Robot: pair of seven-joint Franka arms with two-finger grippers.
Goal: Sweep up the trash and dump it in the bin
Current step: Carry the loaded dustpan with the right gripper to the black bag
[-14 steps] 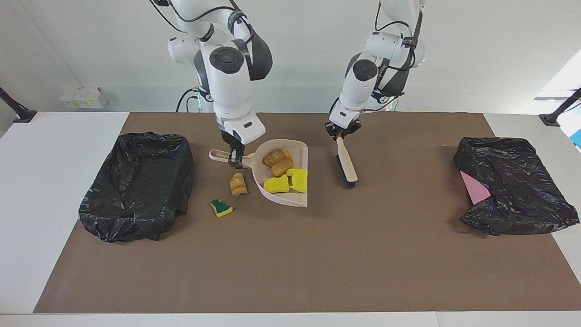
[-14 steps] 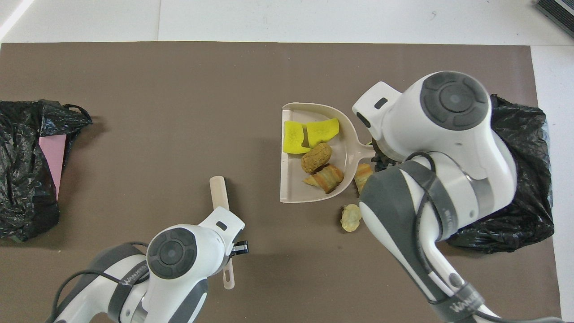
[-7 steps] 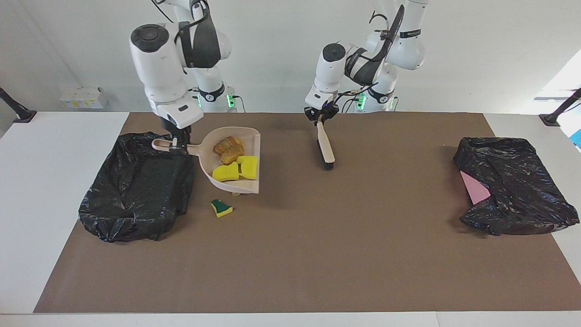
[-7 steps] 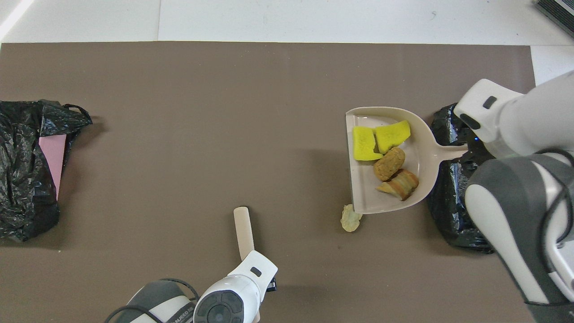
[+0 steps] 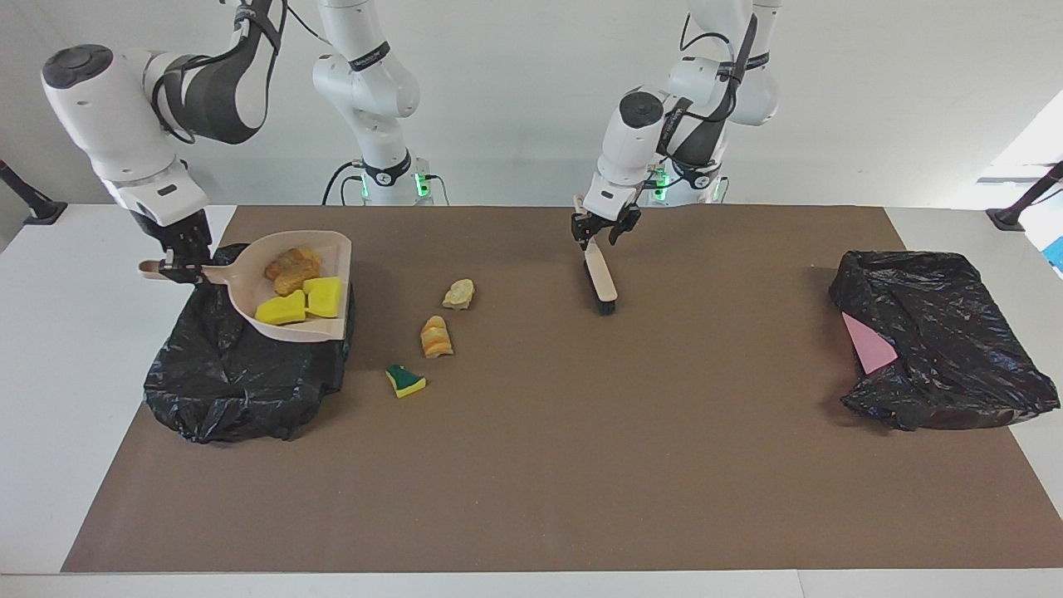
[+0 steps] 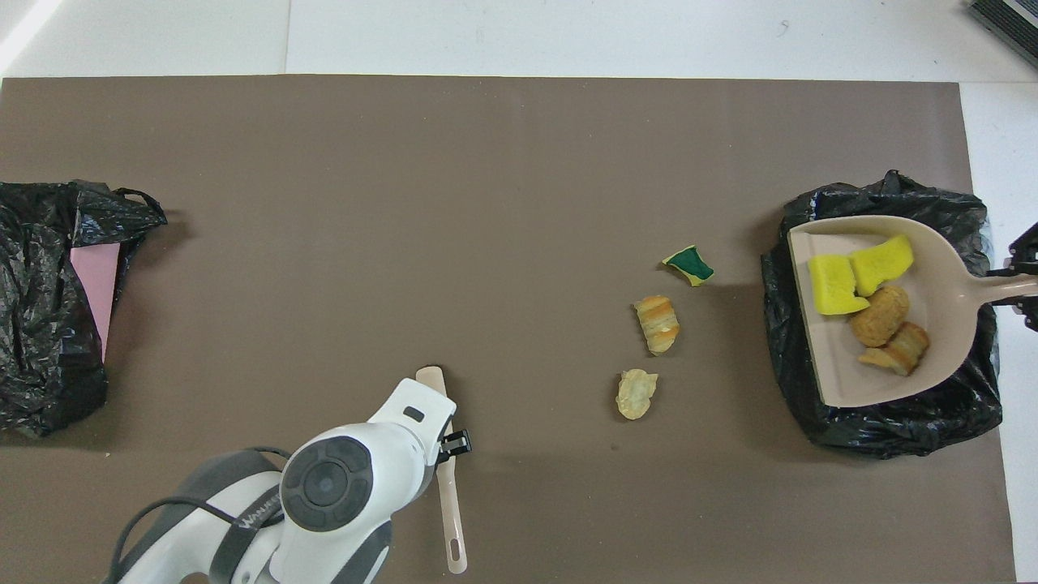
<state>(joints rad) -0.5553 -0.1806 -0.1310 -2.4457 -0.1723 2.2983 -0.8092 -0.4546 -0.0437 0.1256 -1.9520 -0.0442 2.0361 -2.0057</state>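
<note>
Trash: 4 scraps ride in the pan [image 5: 242,291] [image 6: 949,300], 2 yellow sponge chunks [image 5: 303,301] [image 6: 851,276] and 2 bread lumps [image 5: 291,264] [image 6: 880,316]. The pan is held up over the bin [image 5: 224,390] [image 6: 892,422], roughly level, not tipped yet. R gripper [image 5: 178,270] is clamped on the pan's handle, just outside the bin's rim.

3 scraps are loose on the mat [image 5: 581,465] beside the bin, toward the L arm's end:
- green-backed sponge [image 5: 404,380] [image 6: 689,265], closest to the bin
- striped lump [image 5: 435,336] [image 6: 657,323]
- pale lump [image 5: 458,293] [image 6: 636,393]

Progress, my read: about half. Sweep is partly done, dump not yet. Left to do: tip the pan, then sweep up the last 3 and dump again.

Brush [image 5: 600,278] [image 6: 448,495] lies on the mat well apart from the bin. L gripper [image 5: 600,232] is over its handle, fingers looking spread either side, so prob. no grip.

2nd bag [image 5: 938,349] w/ pink sheet [image 5: 868,349] sits at the L arm's end, far from the bin.

Vs earlier: 1 s ago the pan was already held up above mid-table. Half a sec ago it was at the bin's edge; now it's fully over the bin. L gripper was tight on the brush then and has since opened. The loose scraps haven't moved.
</note>
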